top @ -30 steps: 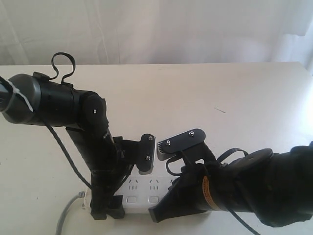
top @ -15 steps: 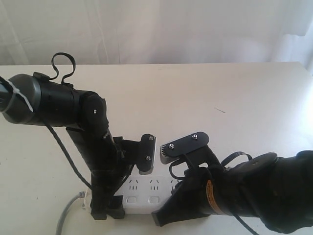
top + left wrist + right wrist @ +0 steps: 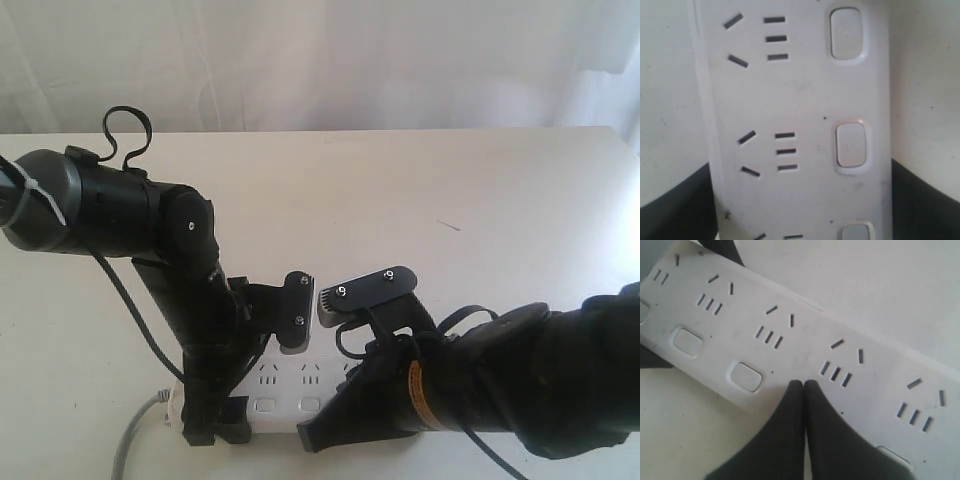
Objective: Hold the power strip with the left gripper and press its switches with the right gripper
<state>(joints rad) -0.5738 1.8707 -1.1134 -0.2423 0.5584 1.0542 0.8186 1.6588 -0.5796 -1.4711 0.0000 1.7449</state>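
Now, right jaws: clenched on nothing, the two black fingertips (image 3: pixel 792 402) squeezed together into a single point at the lower middle of the right wrist view.
Contact: that point sits on the button edge of the power strip (image 3: pixel 805 335), over the spot in the row where a button would fall. Whether it is pushed in cannot be told.
Left jaws: grasping the power strip across its width. Dark fingers (image 3: pixel 670 210) fill the lower left and lower right corners of the left wrist view, flush against the two long edges.
Switches (image 3: pixel 746 376): two lie bare to the upper left of the right fingertips, and a sliver of another shows at the lower right. No light or mark tells on from off.
Strip's place: flat on the pale surface (image 3: pixel 450 200), lower middle of the exterior view, largely hidden beneath both arms. Its grey cord (image 3: pixel 135 445) trails off at lower left.
Arms: left arm (image 3: pixel 110 205) at centre left, right arm (image 3: pixel 540 380) at lower right.
Done, by appearances: the hold.
In hand: one press, mid-row.
Left to do: likely the remaining buttons, though how many have been pressed cannot be read here.
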